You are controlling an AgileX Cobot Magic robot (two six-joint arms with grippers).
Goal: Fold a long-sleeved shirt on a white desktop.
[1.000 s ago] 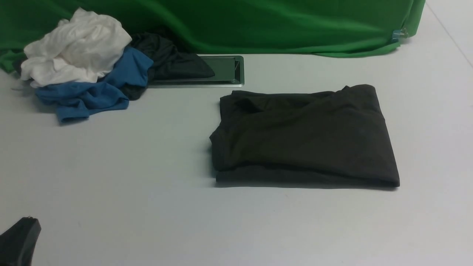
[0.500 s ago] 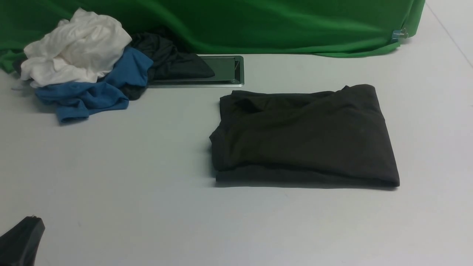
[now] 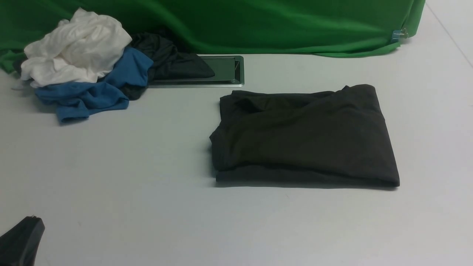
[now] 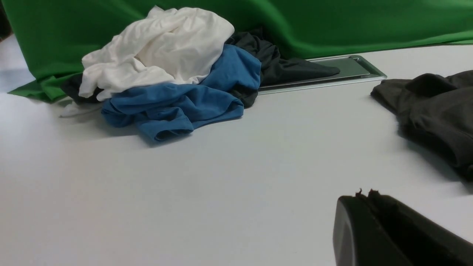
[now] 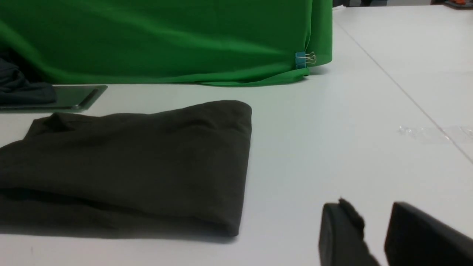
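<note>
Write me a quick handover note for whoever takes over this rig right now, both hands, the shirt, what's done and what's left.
Left hand: shut, empty, low over the white desktop near the robot, clear of the clothes.
Right hand: open, empty, apart from the shirt.
Long-sleeved shirt: folded into a compact rectangle, lying flat right of centre, touched by neither hand.
Also there: loose pile of white, blue and dark garments at the far left, partly over the cable hatch.
Done: the fold looks complete.
Left: probably nothing; perhaps tidy the bunched far-left corner.
</note>
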